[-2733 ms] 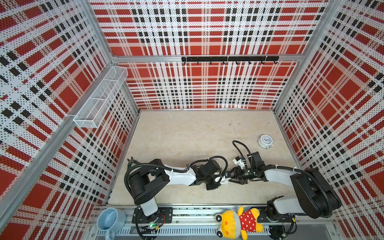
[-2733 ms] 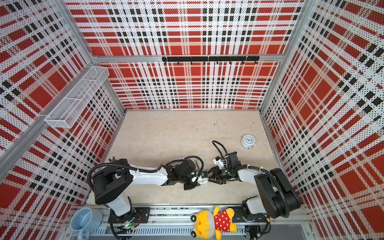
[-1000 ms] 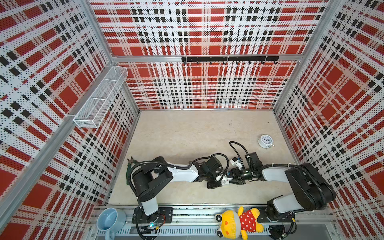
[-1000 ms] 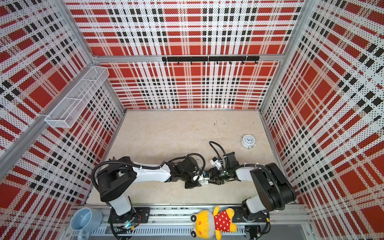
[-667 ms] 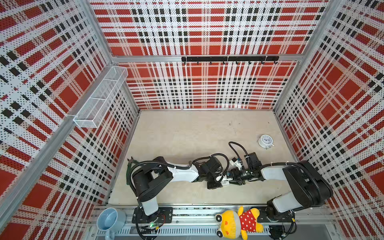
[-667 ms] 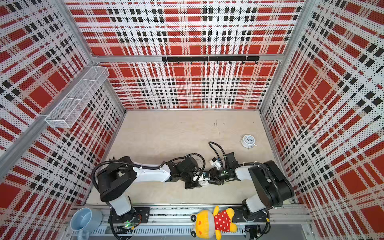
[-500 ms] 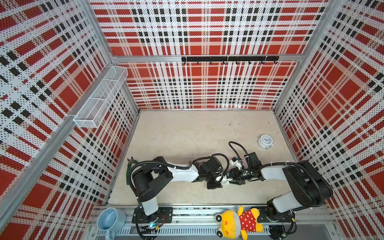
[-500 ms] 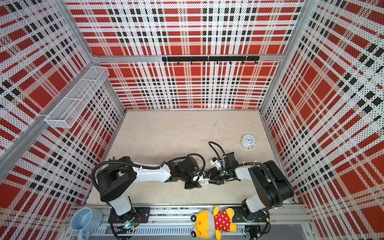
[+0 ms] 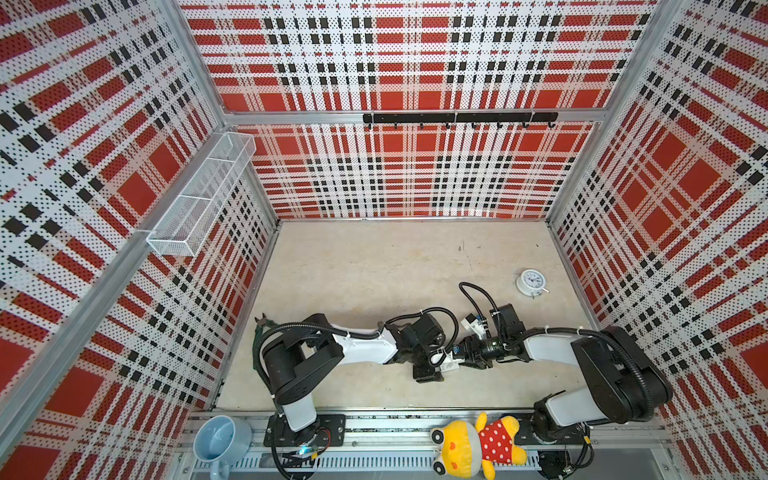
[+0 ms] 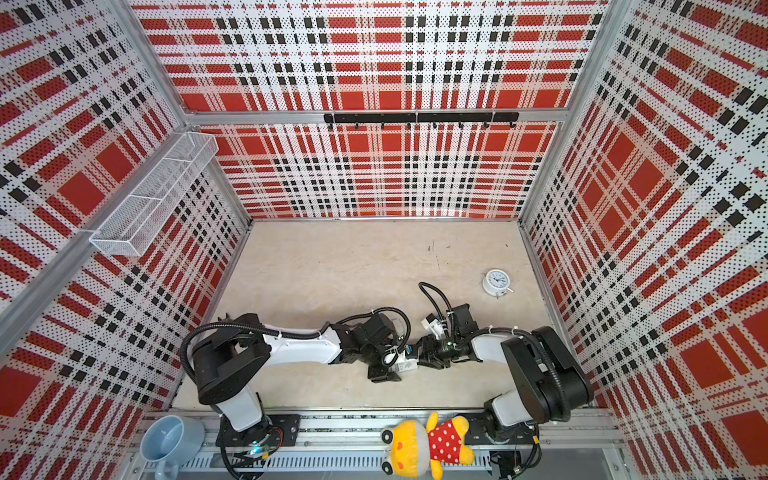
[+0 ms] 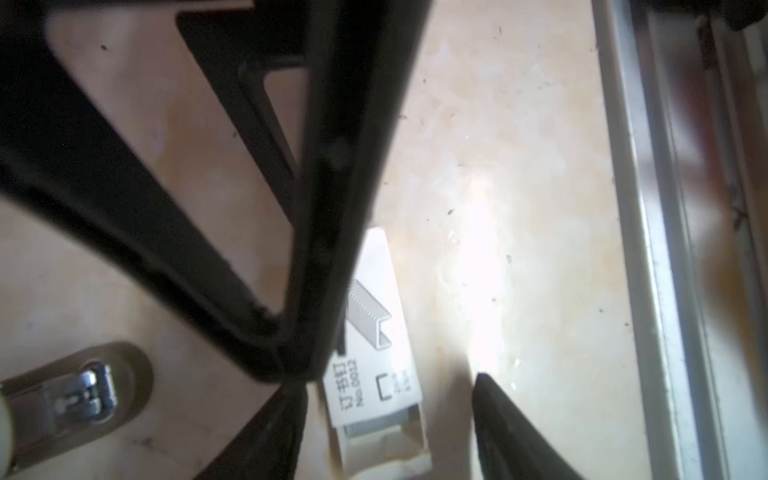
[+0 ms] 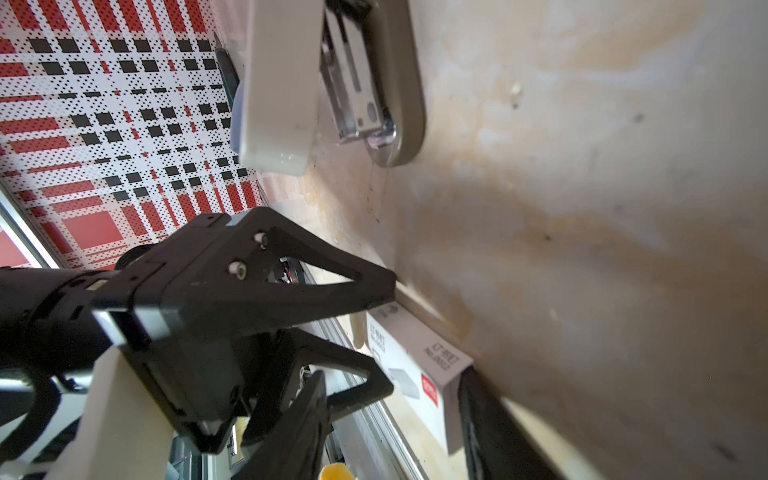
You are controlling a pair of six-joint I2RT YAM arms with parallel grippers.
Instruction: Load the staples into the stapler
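And there, the left gripper (image 12: 388, 336) lets go. Its jaws, pinched in a second ago, now stand spread, with one end of the white sleeve (image 11: 376, 332) between the fingertips and neither visibly pressing it; the arms have hardly shifted in the top views over that second.

Facing it, the right gripper (image 9: 460, 360) straddles the sleeve's other end with jaws parted; one finger lies close against the card and bare table (image 12: 582, 208) shows beside the other, so I'd call that a loose bracket, not a clamp.

My reading: the box is being opened, not emptied. The card tray (image 11: 411, 446) pokes out of the sleeve and a grey sliver of the staples (image 11: 368, 428) shows inside it; they are exposed but not lifted out, so the loading proper is still ahead.

The stapler (image 12: 353, 91) lies just beside the left gripper, on the side away from the front rail (image 11: 648, 249), its pale top raised off a silver channel over a grey-brown base; its true colour is hard to judge in this light.

Writing: the sleeve carries a drawing of a staple strip, "订书钉" and "No.0012", on more than one face; its small red mark is too blurred to read; the alarm clock (image 9: 530, 282) near the right wall is too small to read.
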